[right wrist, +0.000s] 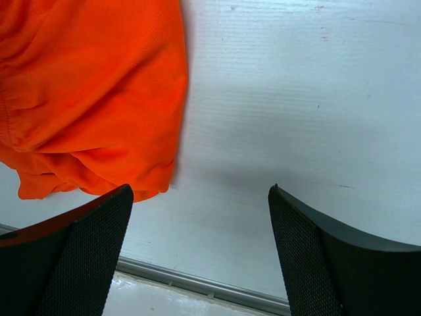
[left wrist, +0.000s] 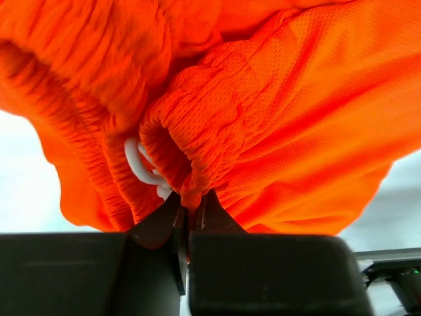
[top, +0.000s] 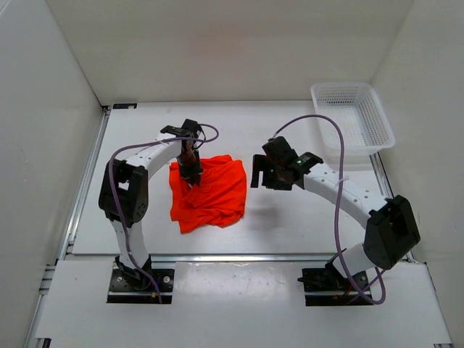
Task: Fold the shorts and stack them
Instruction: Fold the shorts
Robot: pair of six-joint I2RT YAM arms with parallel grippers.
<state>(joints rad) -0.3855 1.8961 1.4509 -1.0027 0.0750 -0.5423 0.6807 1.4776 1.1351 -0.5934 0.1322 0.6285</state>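
Shorts point(top: 209, 192) pinched at the waistband point(left wrist: 197, 131) by the closed left claw point(left wrist: 189, 205) (for lifting, likely); right claw point(right wrist: 200, 192) gapes empty.

Open tabletop point(top: 290, 225) right of shorts point(top: 214, 192), basket point(top: 341, 85) at far right corner.

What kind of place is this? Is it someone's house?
Probably a robot test booth, not a house: a left arm and right arm bolted to a white table, plain white walls boxing it in, orange shorts for practice.
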